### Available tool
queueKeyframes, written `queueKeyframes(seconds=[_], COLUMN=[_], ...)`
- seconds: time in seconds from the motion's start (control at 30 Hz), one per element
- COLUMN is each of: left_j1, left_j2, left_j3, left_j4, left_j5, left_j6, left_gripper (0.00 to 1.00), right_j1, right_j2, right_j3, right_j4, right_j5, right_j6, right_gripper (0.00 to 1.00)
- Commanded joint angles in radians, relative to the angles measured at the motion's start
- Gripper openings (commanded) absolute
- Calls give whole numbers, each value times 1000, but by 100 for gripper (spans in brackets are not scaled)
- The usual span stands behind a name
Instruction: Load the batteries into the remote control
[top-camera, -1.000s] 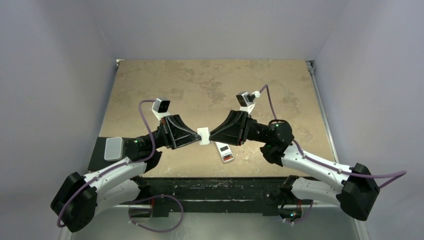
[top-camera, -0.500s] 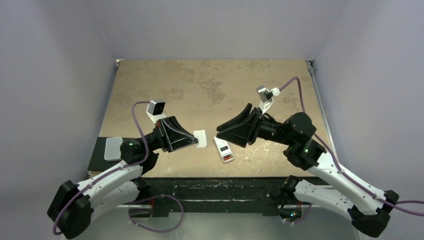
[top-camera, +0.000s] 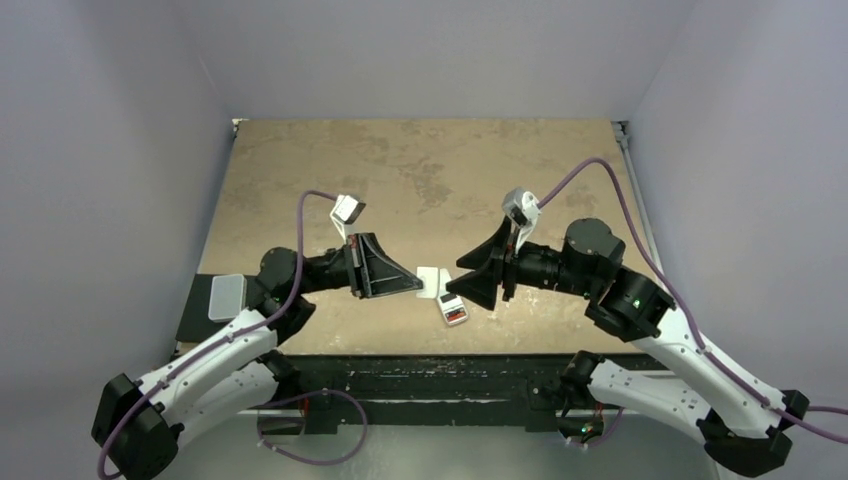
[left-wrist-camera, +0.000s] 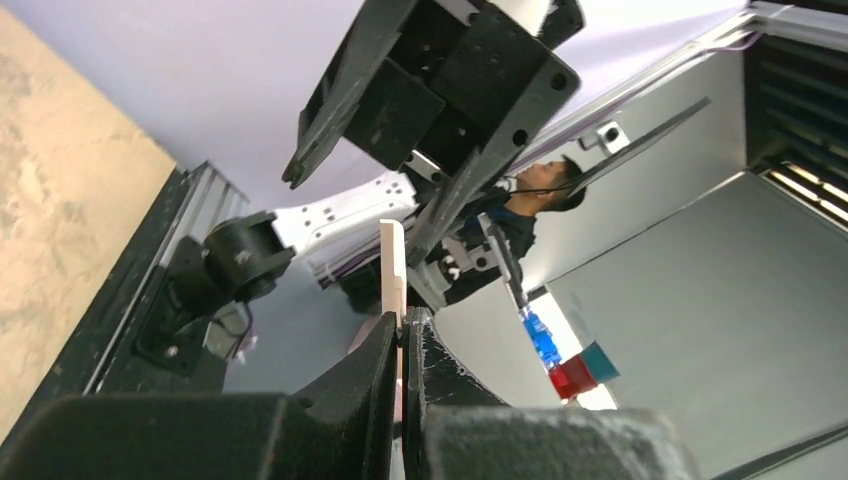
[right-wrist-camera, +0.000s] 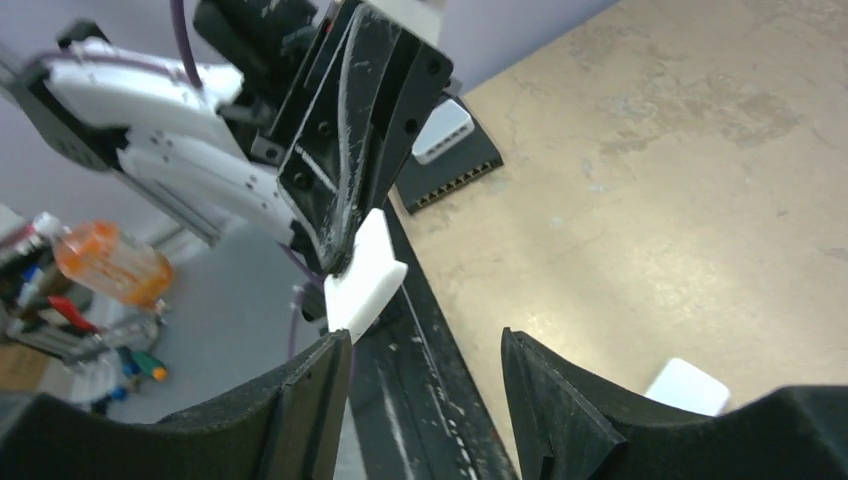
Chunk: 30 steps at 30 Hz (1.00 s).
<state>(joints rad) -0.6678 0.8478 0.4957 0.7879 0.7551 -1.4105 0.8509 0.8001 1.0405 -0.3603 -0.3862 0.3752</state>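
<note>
The remote control (top-camera: 453, 308), white with its open battery bay facing up, lies on the tan table near its front edge; a white corner of it (right-wrist-camera: 686, 387) shows in the right wrist view. My left gripper (top-camera: 420, 285) (left-wrist-camera: 403, 325) is shut on a small flat white piece (top-camera: 432, 283) (right-wrist-camera: 365, 272) (left-wrist-camera: 392, 262), held on edge just left of and above the remote. My right gripper (top-camera: 470, 283) (right-wrist-camera: 425, 345) stands open facing the piece, close to it, with nothing between its fingers. The batteries are in the remote's bay.
A light-grey rounded plate (top-camera: 227, 297) (right-wrist-camera: 441, 131) rests on a black pad at the table's left front corner. The table's black front rail (top-camera: 420, 365) runs just below the remote. Grey walls close in on both sides.
My right gripper let go of the white piece, drew back to the right and opened. My left gripper carried the piece to the right, ending beside the remote.
</note>
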Motion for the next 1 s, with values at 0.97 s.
queueKeyframes(seconds=[0.97], left_j1=[2], left_j2=[-9], left_j3=[-17], left_j4=[-416], left_j5=[99], left_j6=[211], left_gripper=[0], right_j1=[244], right_j2=[-232], right_j3=[-407], right_j4=[349], right_j5=[118], right_j6=[-745], right_gripper=[70])
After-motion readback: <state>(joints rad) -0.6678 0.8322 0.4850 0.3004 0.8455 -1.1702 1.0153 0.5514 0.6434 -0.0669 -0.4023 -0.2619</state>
